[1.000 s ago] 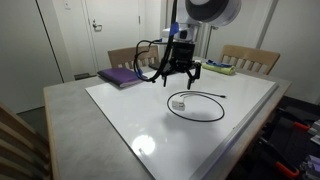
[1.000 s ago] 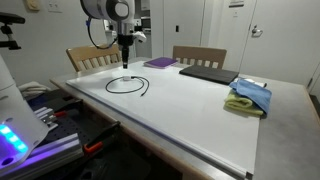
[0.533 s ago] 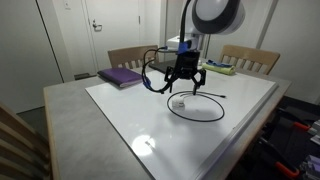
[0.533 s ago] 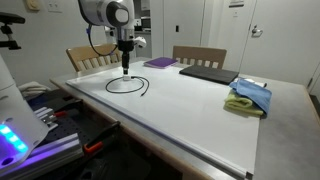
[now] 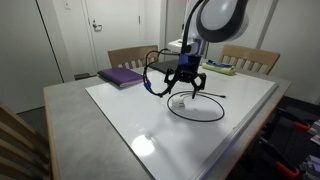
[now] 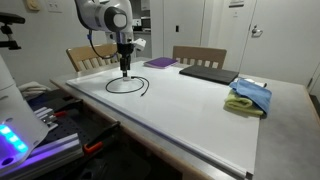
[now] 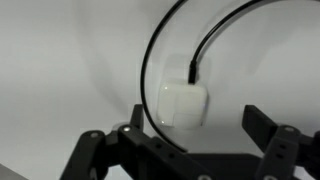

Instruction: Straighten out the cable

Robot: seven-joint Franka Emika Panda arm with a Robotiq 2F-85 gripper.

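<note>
Black, the pincer hangs with its 2 fingers spread wide and nothing between them, directly above a white charger block that lies flat below, apart from both fingers. From the top edge of that block the black cable runs out and sweeps round it in a curve. In both exterior views the pincer points straight down, low over the white surface, with the charger block just beneath its tips. The cable lies on the surface as 1 round loop beside and under the pincer, its free end trailing off the ring. Farther off, a purple book rests near the surface's edge, and a yellow-green and blue cloth lies well apart from the cable. 2 wooden chairs stand behind the surface.
</note>
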